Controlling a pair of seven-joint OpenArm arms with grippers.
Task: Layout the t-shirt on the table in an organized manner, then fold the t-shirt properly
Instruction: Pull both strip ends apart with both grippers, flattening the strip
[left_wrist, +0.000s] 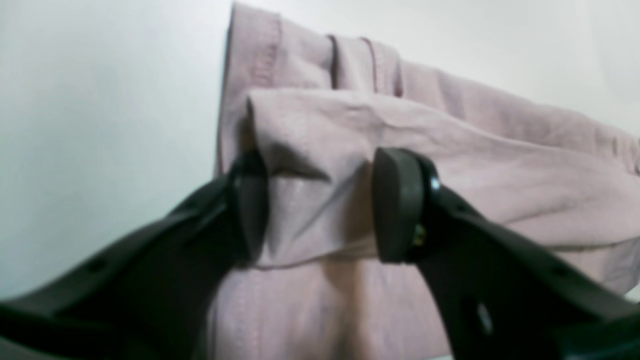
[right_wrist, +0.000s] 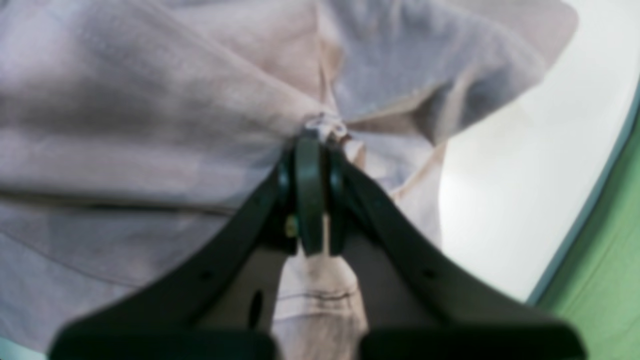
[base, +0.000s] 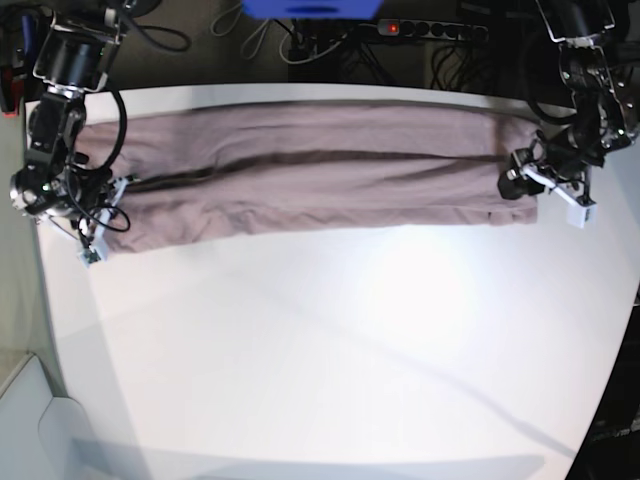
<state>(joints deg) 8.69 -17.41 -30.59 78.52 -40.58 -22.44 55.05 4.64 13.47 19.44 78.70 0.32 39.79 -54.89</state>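
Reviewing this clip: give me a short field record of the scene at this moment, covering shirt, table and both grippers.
shirt: t-shirt folded into a long band across the table's far side
table: table white, bare in front of the band
left gripper: left gripper jaws apart around a fold at one end of the band
right gripper: right gripper shut, pinching bunched fabric at the other end

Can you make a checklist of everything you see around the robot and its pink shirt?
Surface: white table, bare in front of the shirt.
Job's things: mauve t-shirt folded into a long band along the far side.
Clutter: nothing seen.
Grippers: left gripper, jaws apart around a fold at one end; right gripper, jaws shut on the other end.
Cables: black cables and a power strip behind the table.
Surroundings: dark background, green edge.
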